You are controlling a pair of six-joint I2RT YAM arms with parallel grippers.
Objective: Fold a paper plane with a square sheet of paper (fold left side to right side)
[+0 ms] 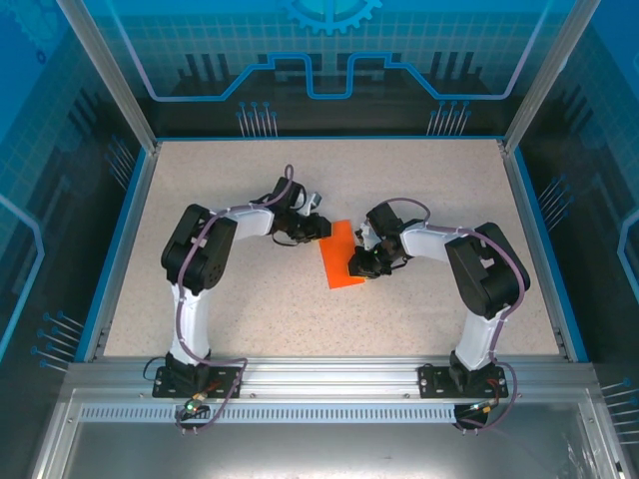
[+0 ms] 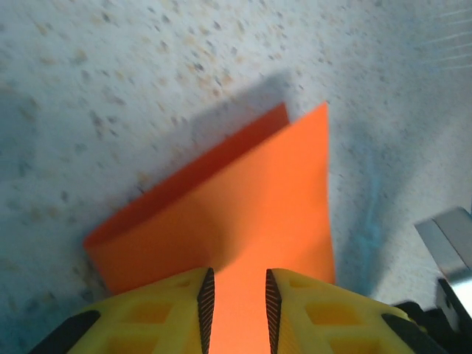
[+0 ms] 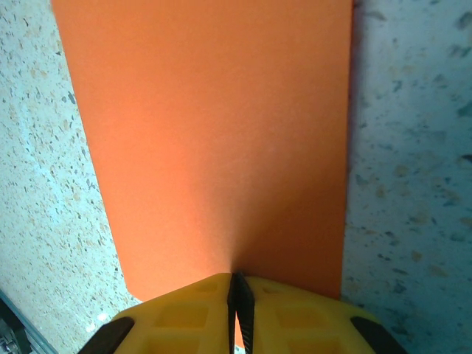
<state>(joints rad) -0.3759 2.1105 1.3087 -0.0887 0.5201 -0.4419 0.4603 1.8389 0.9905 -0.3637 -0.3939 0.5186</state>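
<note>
Folding: square sheet of paper (image 1: pixel 337 257) lying half-folded at bench (image 1: pixel 250 299) centre
Right gripper (image 3: pixel 240 286): pinching one edge shut
Left gripper (image 2: pixel 237 286): jaws standing narrowly apart at its raised edge
Advice: aligning edges squarely before pressing crease

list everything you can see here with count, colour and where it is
square sheet of paper: one, bright orange, folded over on itself, mid-table between the two grippers
table: one, speckled beige, under the paper and arms
enclosure walls: several, blue printed panels, at the back and sides
metal rail: one, silver, near edge, bearing both arm bases
left arm: one, black and white, reaching in from the left
right arm: one, black and white, reaching in from the right
left gripper: one, yellow fingers, jaws slightly apart at the paper's edge
right gripper: one, yellow fingers, shut on the paper's edge
</note>
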